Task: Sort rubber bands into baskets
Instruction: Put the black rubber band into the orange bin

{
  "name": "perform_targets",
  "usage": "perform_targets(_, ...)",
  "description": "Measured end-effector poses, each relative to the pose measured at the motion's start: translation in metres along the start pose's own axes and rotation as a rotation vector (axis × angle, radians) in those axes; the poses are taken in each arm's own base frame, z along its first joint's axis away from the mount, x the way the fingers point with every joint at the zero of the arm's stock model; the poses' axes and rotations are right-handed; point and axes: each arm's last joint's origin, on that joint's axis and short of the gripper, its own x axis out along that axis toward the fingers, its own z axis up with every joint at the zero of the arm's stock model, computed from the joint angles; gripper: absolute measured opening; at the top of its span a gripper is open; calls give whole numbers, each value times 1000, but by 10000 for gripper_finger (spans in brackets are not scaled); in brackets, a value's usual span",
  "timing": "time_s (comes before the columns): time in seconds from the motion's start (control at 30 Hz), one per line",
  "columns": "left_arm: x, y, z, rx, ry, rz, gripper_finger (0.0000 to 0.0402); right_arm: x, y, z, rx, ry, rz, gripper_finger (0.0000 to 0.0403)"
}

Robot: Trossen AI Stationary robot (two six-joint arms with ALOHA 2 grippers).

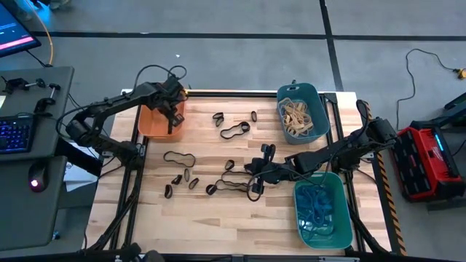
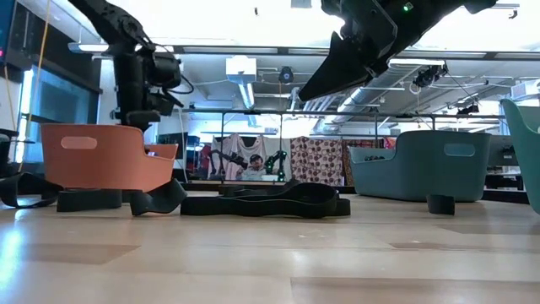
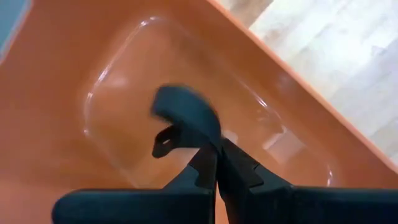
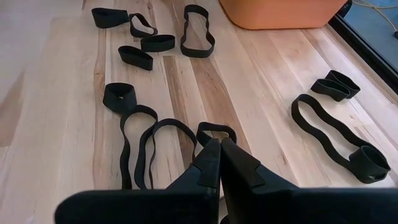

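Note:
The orange basket (image 1: 151, 122) stands at the table's far left. My left gripper (image 1: 173, 115) reaches down into it, shut on a black rubber band (image 3: 185, 112); in the low view its fingertips are hidden behind the basket's wall (image 2: 105, 156). My right gripper (image 4: 219, 148) hovers shut above the table's middle, over several loose black rubber bands (image 4: 146, 140), with nothing seen between its fingers. A dark teal-blue basket (image 1: 300, 86) at the far right holds tan bands (image 1: 297, 115). A green basket (image 1: 320, 177) at the near right holds blue bands (image 1: 318, 207). My left gripper pinches one end of the black band (image 3: 202, 134) between its two fingertips. The fingers come from above, pointing steeply down into the orange basket (image 3: 62, 124). The band's loop curls out past the fingertips over the basket's floor; whether it touches the floor I cannot tell.
Black bands lie scattered on the wooden table: a long one (image 1: 234, 130) toward the far side, another (image 1: 178, 157) left of centre, small ones (image 1: 175, 180) nearer. A desk with keyboard and mouse (image 1: 29, 138) stands left of the table, a red case (image 1: 426, 156) to the right.

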Motion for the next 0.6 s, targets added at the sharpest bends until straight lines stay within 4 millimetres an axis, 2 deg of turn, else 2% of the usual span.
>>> perform_targets(0.13, 3, 2, 0, 4, -18, -4, 8, 0, 0, 0, -7, 0, 0, 0)
perform_targets(0.33, 0, -3, 0, 33, -23, -9, 58, 0, 0, 0, 0, 0, 1, 0)
perform_targets(0.47, -8, -8, 0, 91, -66, -8, 99, 0, 0, 0, 0, 0, 2, 0)
perform_targets(0.6, -26, -12, -2, 128, -153, 0, 130, 0, 0, 0, 0, 0, 2, 0)
